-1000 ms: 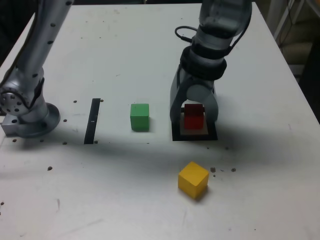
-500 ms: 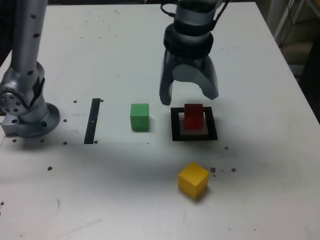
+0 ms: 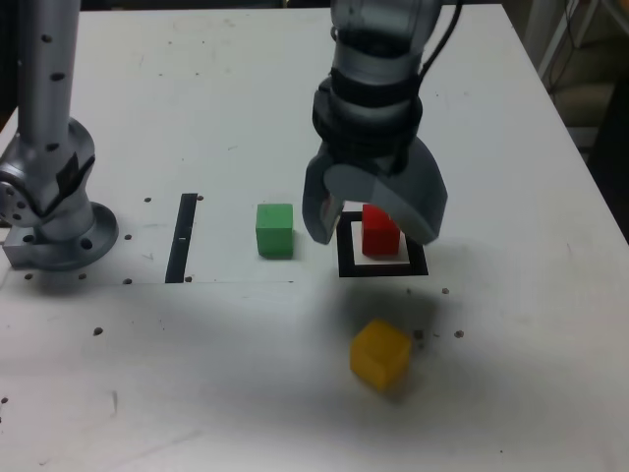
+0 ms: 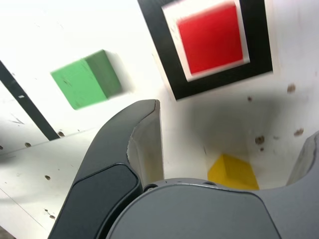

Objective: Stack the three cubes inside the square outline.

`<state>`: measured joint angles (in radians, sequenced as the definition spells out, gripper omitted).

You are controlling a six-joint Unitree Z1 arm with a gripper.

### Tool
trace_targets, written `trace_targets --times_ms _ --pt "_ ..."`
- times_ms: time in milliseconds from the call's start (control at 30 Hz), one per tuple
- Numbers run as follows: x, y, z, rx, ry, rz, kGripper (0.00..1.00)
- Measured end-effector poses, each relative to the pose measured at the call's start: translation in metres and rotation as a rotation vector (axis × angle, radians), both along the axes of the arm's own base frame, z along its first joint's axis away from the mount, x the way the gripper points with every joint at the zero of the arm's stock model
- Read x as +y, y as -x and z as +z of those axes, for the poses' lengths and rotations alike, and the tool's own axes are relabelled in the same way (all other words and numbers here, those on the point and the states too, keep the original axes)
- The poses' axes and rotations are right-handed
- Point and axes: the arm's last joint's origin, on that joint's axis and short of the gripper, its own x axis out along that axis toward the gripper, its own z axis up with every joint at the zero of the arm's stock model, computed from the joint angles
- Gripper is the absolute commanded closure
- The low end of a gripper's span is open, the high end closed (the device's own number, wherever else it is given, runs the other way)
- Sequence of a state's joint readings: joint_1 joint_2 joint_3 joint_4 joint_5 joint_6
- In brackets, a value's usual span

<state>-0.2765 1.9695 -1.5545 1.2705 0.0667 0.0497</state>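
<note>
Bright overhead light, soft shadows on the table point(image 3: 511, 393), slight motion blur.

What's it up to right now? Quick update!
Gripper open, empty. Red cube inside square outline. Green cube, yellow cube unstacked. Nothing blocking.

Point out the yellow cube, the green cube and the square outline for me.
yellow cube point(image 3: 379, 355): exterior view, on its top face.
green cube point(image 3: 274, 228): exterior view, on its front face.
square outline point(image 4: 160, 44): wrist view, on the black border beside the red cube point(image 4: 212, 38).
</note>
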Motion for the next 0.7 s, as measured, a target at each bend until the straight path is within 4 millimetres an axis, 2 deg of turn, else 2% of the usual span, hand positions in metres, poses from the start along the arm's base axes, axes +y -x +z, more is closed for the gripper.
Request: trace_targets --times_ms 200,400,700 --pt "-0.020 -0.002 0.002 0.016 -0.004 -0.035 0.01" --pt "-0.046 -0.001 -0.006 0.041 0.002 -0.071 0.01" --pt "-0.073 -0.005 -0.014 0.049 0.020 -0.112 0.01"
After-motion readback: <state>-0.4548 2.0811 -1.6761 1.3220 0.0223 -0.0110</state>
